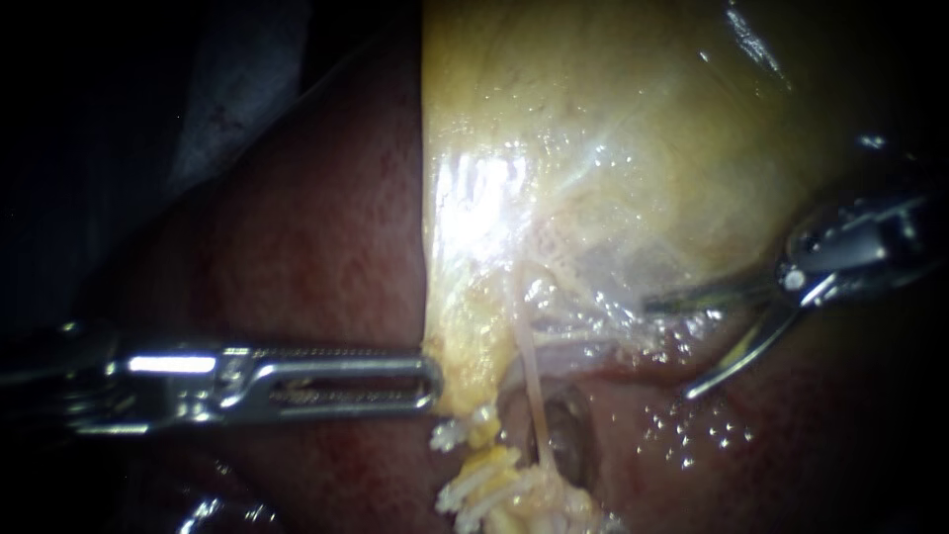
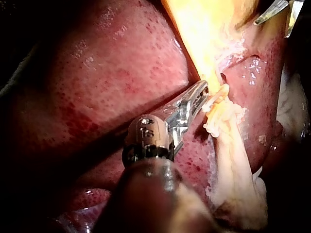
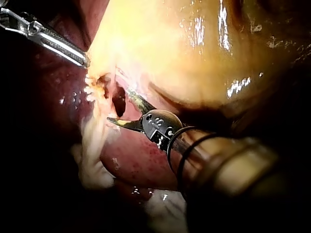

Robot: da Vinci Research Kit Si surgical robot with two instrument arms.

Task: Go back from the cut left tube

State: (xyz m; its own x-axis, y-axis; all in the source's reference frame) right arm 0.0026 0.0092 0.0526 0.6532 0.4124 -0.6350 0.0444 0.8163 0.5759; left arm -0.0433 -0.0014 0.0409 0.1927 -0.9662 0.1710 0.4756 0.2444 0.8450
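The yellow gallbladder [image 1: 613, 138] lies over the dark red liver [image 1: 297, 237]. From its lower edge a thin pale tube [image 1: 534, 371] runs down to frayed white-yellow tissue [image 1: 499, 485], beside a dark opening [image 1: 568, 435]. My left instrument [image 1: 430, 381] comes in flat from the left with its long slotted jaws shut on the gallbladder's edge; the left wrist view shows them [image 2: 203, 91] pinching that edge. My right instrument [image 1: 670, 348] has curved blades standing open, to the right of the tube and apart from it. In the right wrist view the blades [image 3: 120, 108] gape just short of the dark opening.
Wet, glistening membrane [image 1: 593, 326] spans between the gallbladder and the liver, just left of the open blades. A pale strip of fatty tissue [image 2: 233, 165] trails down over the liver beside my left instrument. Dark surroundings close in at the far left and right.
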